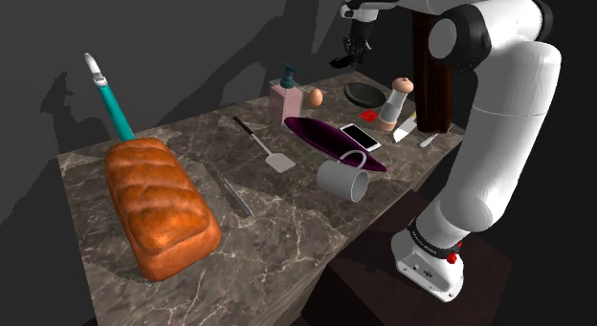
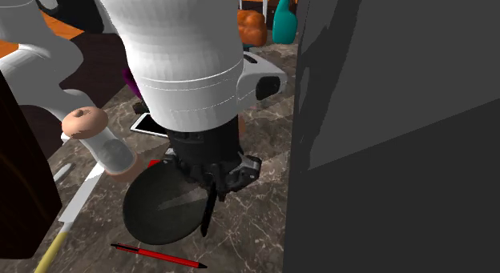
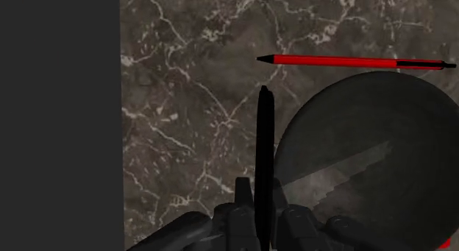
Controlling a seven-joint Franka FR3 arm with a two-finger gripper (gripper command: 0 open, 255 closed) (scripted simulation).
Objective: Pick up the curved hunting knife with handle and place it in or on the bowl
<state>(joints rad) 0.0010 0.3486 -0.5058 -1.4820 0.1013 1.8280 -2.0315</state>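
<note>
My black gripper [image 1: 356, 49] hangs well above the far end of the marble counter, shut on a slim all-black knife [image 2: 208, 209] that points down from the fingers. In the wrist view the knife [image 3: 265, 146] runs straight out from between the closed fingers [image 3: 243, 205], its tip over bare marble just beside the rim of the dark grey shallow bowl [image 3: 382, 139]. The bowl [image 2: 159, 201] lies below the gripper [image 2: 215, 177], a little toward the second exterior view's left. It also shows on the counter near the wall in the shoulder view [image 1: 364, 91].
A red pen [image 3: 353, 62] lies just beyond the bowl. A pepper mill [image 1: 396, 99], a phone [image 1: 361, 136] beside a purple dish [image 1: 325, 135], a mug [image 1: 342, 179], a soap dispenser [image 1: 286, 97], a spatula [image 1: 266, 146] and a bread loaf [image 1: 158, 205] crowd the counter. A dark wall [image 2: 393, 127] stands close by.
</note>
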